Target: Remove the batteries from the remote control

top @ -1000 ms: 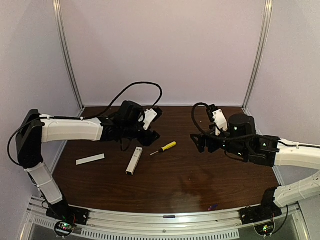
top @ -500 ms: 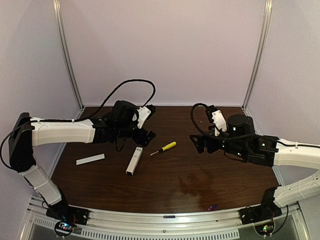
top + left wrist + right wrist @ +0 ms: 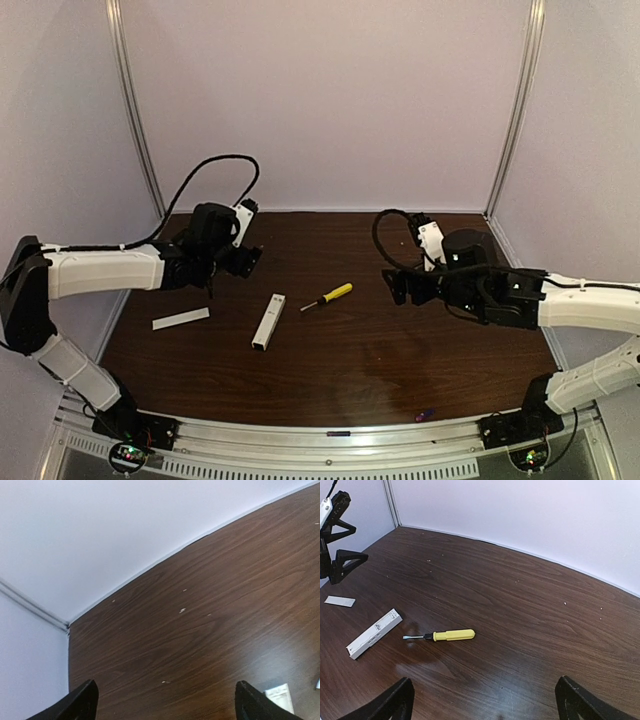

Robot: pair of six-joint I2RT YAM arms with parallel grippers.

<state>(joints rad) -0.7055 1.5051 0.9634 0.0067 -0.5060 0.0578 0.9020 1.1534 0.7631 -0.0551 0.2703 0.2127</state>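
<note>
On dark wood-grain table (image 3: 400, 350), inside pale lilac-walled enclosure with metal corner posts: remote control (image 3: 267, 321) lies flat, left of centre. Long axis runs nearly near-to-far, far end tilted slightly right, darker end toward arm bases. Yellow-handled screwdriver (image 3: 328, 296) near far end, off to right, not touching. Flat white strip (image 3: 181, 319) well to left. Left gripper (image 3: 165, 707) above far-left table, jaws wide apart, empty. Right gripper (image 3: 485, 702) right of screwdriver, jaws wide apart, empty.
</note>
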